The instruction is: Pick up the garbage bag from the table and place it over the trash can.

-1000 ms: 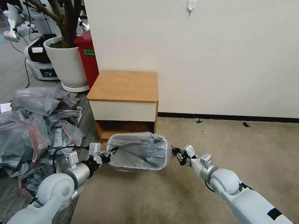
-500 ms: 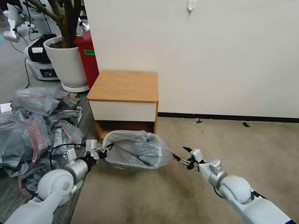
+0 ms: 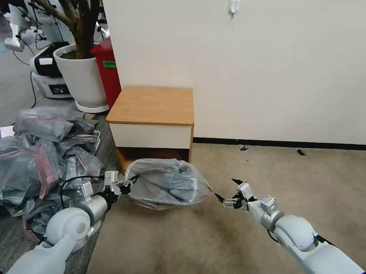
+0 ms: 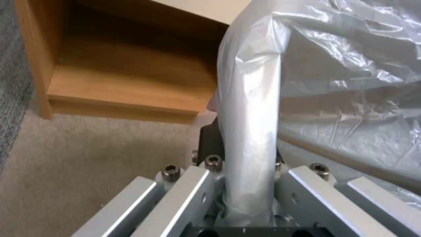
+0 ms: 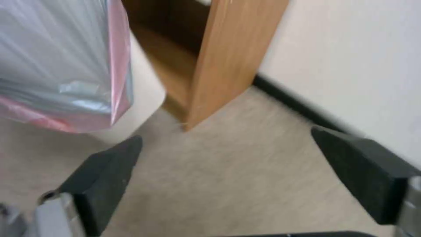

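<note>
1. The garbage bag [image 3: 165, 182] is draped over the trash can [image 5: 144, 95], which stands on the carpet just in front of the nightstand [image 3: 152, 107]. In the head view the grey film covers the can's rim and sags into its mouth, and the pink-red band shows low along the near and right edge.
2. The left gripper [image 3: 124, 187] sits at the left side of the can with its fingers clamped on the film-covered rim. In the left wrist view, that rim runs up from between the metal fingers [image 4: 193, 187].
3. The right gripper [image 3: 230, 193] is on the right, a short way from the bag. Its jaws are spread wide and hold nothing; the right wrist view shows only carpet between the two black pads [image 5: 105, 177].
4. Only cream plastic shows below the band on the right side, so the bag looks loosely seated there.
5. Risk, as I judge it: with one side free and the left side clamped, any further pull to the left could drag the band off the right rim, or tip or slide the light can.
6. A second risk: the trapped air may keep the film from sagging further, so the liner may slip off once released.
7. The heap of spare bags [image 3: 36, 155] lies well to the left, near the left arm's elbow.
</note>
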